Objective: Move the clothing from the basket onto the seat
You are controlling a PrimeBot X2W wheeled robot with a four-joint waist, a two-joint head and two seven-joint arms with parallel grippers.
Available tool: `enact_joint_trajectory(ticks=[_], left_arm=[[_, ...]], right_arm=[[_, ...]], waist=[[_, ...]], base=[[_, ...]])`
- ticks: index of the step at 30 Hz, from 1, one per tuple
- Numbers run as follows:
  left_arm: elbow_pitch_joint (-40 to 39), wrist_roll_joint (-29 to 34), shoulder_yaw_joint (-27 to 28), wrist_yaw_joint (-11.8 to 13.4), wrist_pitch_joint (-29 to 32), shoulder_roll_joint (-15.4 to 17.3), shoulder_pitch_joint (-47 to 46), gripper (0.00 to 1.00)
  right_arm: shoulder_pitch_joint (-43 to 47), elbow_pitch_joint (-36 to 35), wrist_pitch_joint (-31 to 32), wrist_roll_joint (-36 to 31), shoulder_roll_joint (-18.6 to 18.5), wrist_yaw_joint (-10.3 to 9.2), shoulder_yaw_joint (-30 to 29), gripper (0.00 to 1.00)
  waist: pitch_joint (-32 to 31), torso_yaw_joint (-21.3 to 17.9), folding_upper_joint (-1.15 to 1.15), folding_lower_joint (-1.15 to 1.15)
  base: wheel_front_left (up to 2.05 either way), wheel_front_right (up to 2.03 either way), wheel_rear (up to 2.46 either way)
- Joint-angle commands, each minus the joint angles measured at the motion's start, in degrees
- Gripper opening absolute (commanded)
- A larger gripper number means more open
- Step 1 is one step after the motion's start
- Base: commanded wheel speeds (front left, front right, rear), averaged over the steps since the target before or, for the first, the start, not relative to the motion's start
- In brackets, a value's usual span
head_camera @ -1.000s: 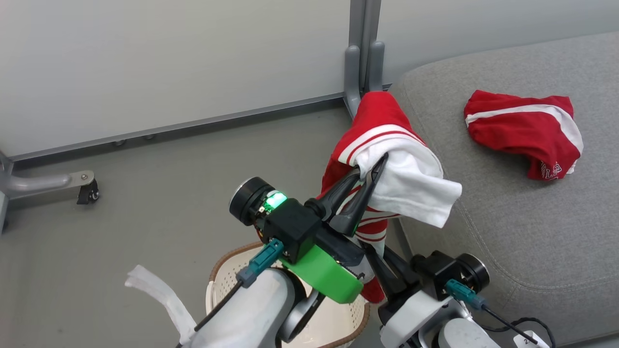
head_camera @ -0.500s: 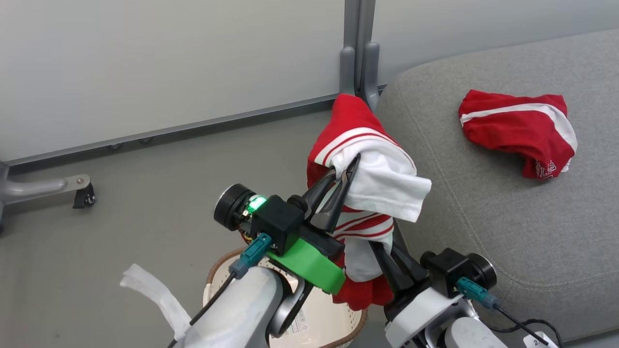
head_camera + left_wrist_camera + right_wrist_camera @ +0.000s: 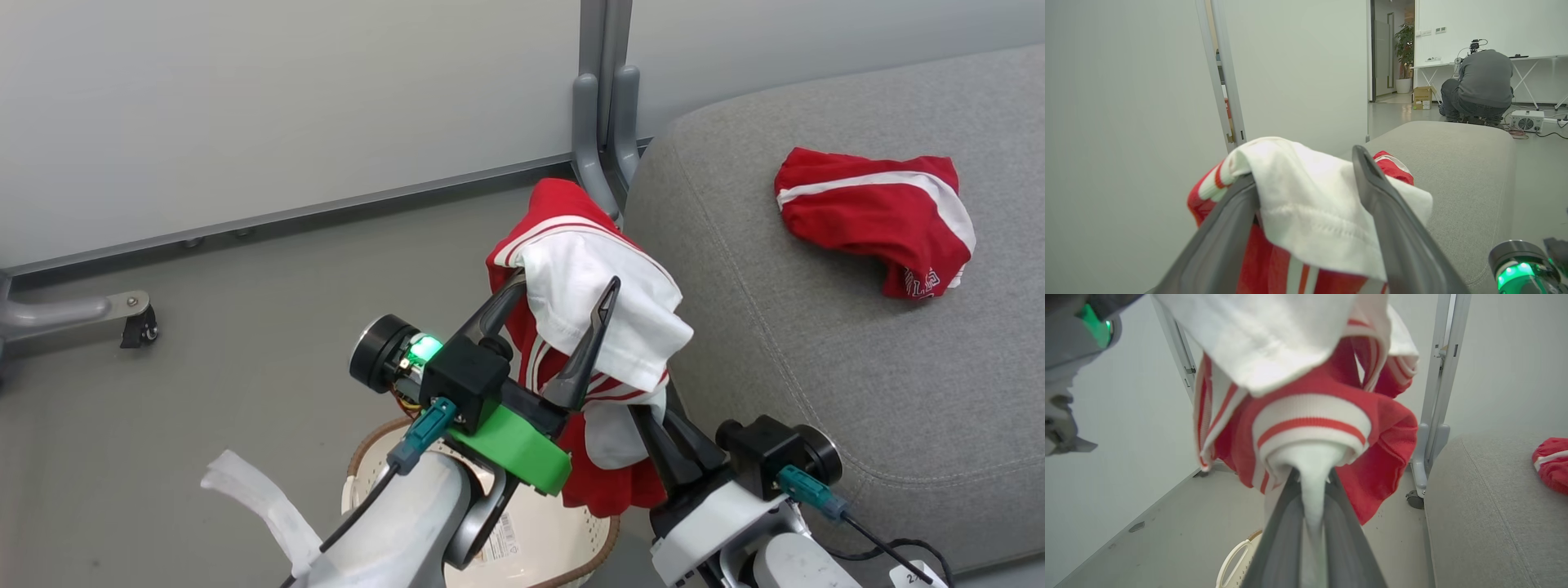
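A red-and-white garment (image 3: 596, 302) of the clothing hangs in the air beside the seat's (image 3: 816, 351) left corner, above the basket (image 3: 531, 539). My left gripper (image 3: 559, 294) stands open, and the white panel drapes over and between its spread fingers (image 3: 1384, 212). Below it, my right gripper (image 3: 645, 416) is shut on the garment's lower white part (image 3: 1312, 490). A second red garment (image 3: 878, 216) with white lettering lies on the seat at the right. The basket's brown rim (image 3: 1233, 559) shows below my left gripper.
A grey post with caster feet (image 3: 600, 122) stands against the pale wall panel, close to the seat's corner. Another caster leg (image 3: 131, 314) is on the floor at the left. A crouching person (image 3: 1484, 81) is far beyond the seat.
My left gripper has opened; its fingers now stand wide apart with the garment still draped on them. The garment has sagged down and left a little. The right gripper stays shut.
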Motion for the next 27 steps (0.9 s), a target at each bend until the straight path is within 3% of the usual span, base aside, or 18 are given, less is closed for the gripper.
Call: enact_joint_trajectory(ticks=[1, 15, 27], left_arm=[[0.13, 0.48, 0.21, 0.31, -0.3, 0.5, -0.95, 1.0], [1.51, -1.11, 0.83, 0.62, -0.54, 1.52, 0.36, 1.0], [1.94, -0.84, 2.0, 2.33, -0.91, 5.41, 3.64, 1.0]], right_arm=[[0.29, -0.4, -0.19, 0.04, -0.15, -0.06, -0.15, 0.0], [0.73, -1.65, -0.19, -0.3, -0.24, -0.06, -3.54, 0.0], [0.71, -9.25, -0.19, -0.64, 0.11, -0.06, -10.62, 0.0]], waist=[[0.1, 0.06, 0.0, 0.0], [1.39, -0.26, 0.0, 0.0], [4.49, -4.87, 0.0, 0.0]], base=[[0.0, 0.0, 0.0], [0.0, 0.0, 0.0], [0.0, 0.0, 0.0]])
